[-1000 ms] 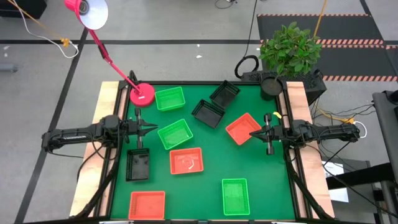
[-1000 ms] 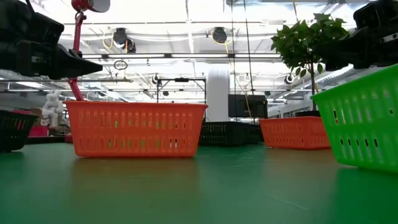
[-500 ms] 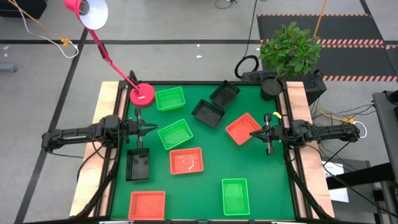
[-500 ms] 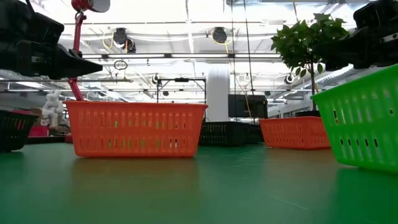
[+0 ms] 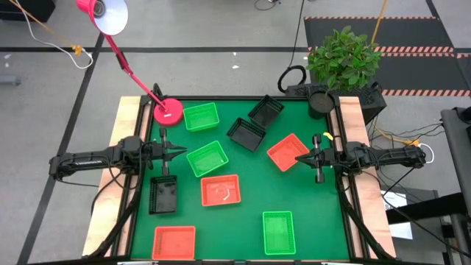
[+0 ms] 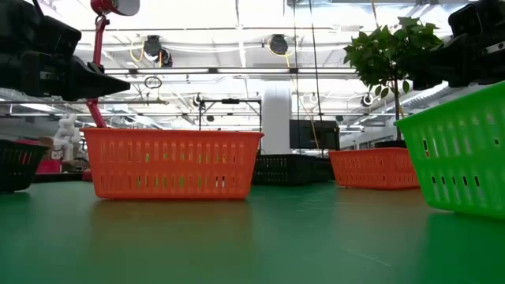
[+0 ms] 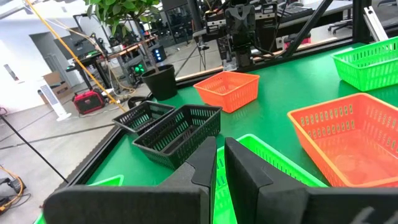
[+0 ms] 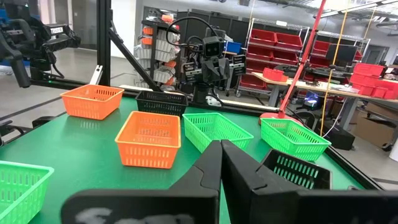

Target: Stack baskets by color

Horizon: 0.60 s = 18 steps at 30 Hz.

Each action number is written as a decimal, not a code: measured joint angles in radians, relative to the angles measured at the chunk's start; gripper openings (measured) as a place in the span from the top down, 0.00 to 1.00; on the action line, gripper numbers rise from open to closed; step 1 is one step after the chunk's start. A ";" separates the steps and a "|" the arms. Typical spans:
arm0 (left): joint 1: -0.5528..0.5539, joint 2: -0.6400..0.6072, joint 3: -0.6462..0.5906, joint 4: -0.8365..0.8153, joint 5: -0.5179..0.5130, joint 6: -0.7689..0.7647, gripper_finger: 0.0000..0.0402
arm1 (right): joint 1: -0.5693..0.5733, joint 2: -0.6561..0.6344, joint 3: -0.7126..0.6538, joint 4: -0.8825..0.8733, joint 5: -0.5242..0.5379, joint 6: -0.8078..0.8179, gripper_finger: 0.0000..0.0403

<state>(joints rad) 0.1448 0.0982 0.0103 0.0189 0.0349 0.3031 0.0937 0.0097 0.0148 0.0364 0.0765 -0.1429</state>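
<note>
Your left claw (image 5: pixel 179 152), nearly closed and empty, hovers just beside a green basket (image 5: pixel 207 158); your right claw (image 5: pixel 300 157), closed and empty, nears a red one (image 5: pixel 287 152). Nine slatted baskets lie scattered, unstacked, on the counter (image 5: pixel 324 213).

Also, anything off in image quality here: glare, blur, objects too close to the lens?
High view: even light, sharp, faint shadows on the green table mat. Low view: bright ceiling lights wash out the background, and the bright green slatted plastic basket crowds the lens, cut off at the edge. Left wrist view: the left hand is soft and fills the foreground. Right wrist view: the right hand likewise.
</note>
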 joint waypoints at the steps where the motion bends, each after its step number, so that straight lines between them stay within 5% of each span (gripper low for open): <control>1: 0.000 0.000 0.000 0.000 0.000 0.000 0.91 | 0.000 0.000 0.000 0.001 0.000 0.000 1.00; 18: 0.000 0.000 0.000 0.000 0.000 0.000 0.91 | 0.000 0.006 0.031 0.058 0.001 -0.027 1.00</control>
<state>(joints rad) 0.1448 0.0979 0.0101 0.0188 0.0349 0.3028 0.0934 0.0159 0.0458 0.0944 0.0776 -0.1701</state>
